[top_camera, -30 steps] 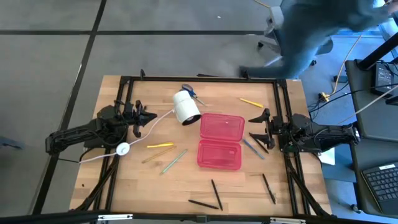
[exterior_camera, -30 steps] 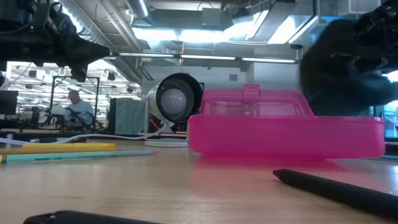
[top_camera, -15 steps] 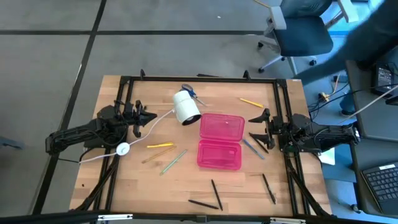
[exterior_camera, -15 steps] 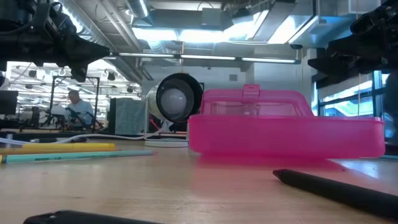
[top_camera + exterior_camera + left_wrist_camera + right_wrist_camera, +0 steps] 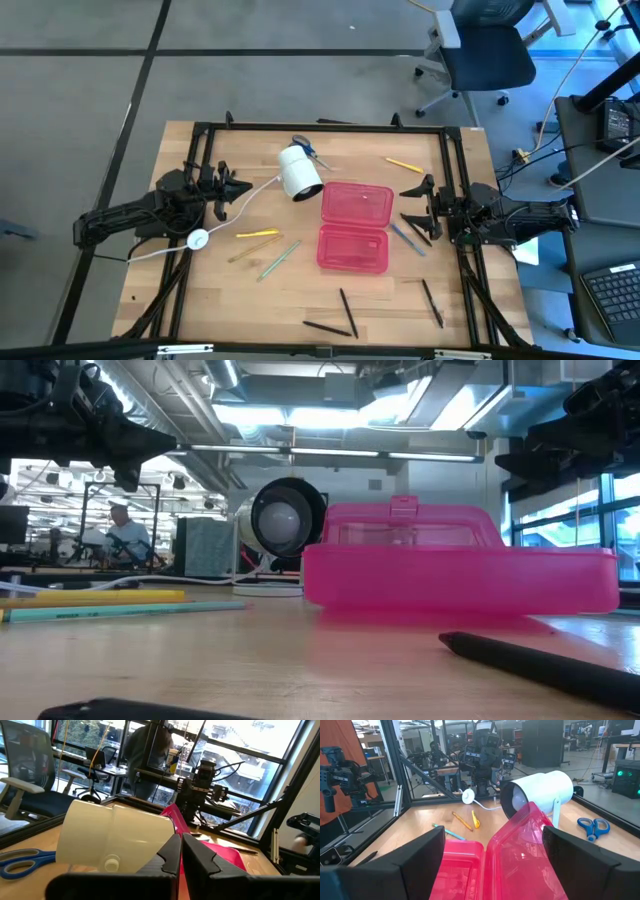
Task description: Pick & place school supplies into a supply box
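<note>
Supply box (image 5: 354, 227) sits open near the middle of the wooden table (image 5: 300, 300), translucent pink, its lid (image 5: 530, 845) tipped up on the hinge and its tray (image 5: 457, 870) showing nothing I can make out inside. Around the tabletop runs a black frame (image 5: 320, 127); past it lies grey floor with an office chair (image 5: 490, 50) at the far corner, and from table height I see a bright workshop ceiling and a person (image 5: 118, 530) seated far off.

School supplies lie scattered all round the box: a yellow pencil (image 5: 258, 233) and a pale green one (image 5: 280, 258) on my left side, a blue one (image 5: 408, 240) just beside the box on my right, another yellow one (image 5: 404, 165) toward the far edge, and several black pens (image 5: 346, 312) along the near edge.

A white cylinder (image 5: 299, 171) on its cable (image 5: 225, 215) lies just beyond the box's far corner (it fills part of my left wrist's outlook), with blue scissors (image 5: 305, 149) behind it.

My left gripper (image 5: 240, 189) hangs at the table's left side, fingers pressed together on nothing. My right gripper (image 5: 418, 208) waits at the right side, spread wide and empty, facing the box.
</note>
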Tool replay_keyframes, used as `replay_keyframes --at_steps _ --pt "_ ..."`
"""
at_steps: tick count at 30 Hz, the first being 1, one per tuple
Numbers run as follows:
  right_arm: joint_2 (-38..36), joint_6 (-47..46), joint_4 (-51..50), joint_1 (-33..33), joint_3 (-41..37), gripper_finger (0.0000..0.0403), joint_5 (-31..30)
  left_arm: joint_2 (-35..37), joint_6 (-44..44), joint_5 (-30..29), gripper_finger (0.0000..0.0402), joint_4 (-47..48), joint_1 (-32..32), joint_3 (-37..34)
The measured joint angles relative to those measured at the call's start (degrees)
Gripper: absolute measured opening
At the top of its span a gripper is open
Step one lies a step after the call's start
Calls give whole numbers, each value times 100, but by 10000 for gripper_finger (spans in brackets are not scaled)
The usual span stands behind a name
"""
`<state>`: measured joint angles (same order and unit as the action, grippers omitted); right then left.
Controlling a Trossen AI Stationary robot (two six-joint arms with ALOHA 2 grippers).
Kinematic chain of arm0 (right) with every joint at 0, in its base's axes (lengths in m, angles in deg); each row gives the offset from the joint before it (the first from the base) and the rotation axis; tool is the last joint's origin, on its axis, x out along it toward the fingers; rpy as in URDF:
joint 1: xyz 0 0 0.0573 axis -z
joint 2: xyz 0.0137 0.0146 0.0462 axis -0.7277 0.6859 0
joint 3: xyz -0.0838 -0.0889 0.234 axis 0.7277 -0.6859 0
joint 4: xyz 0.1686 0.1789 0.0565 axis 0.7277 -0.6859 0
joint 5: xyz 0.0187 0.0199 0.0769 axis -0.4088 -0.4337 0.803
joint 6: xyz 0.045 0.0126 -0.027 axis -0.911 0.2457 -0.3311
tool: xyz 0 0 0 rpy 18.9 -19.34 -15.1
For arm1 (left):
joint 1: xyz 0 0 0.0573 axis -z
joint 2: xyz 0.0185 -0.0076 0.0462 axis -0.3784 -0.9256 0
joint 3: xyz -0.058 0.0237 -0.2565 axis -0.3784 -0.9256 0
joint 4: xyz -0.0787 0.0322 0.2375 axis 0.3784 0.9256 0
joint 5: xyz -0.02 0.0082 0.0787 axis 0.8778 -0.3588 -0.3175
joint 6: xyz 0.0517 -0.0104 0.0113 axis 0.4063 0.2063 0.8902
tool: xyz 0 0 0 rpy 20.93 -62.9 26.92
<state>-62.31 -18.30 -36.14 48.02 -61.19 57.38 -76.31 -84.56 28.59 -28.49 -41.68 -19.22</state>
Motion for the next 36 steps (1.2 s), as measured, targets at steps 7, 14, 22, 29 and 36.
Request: replay_keyframes --at_steps 7,14,22,29,36 --pt "-1 0 2 1 0 338 0 0 0 0 12 0 0 0" --pt "1 0 2 -1 0 338 0 -1 -1 1 8 0 0 -1" --pt "0 2 2 0 0 338 0 0 1 1 13 0 0 1" --pt "0 2 2 1 0 338 0 -2 -1 -1 8 0 0 -1" --pt "-1 -166 111 -1 0 338 -97 -2 -1 1 8 -2 0 1"
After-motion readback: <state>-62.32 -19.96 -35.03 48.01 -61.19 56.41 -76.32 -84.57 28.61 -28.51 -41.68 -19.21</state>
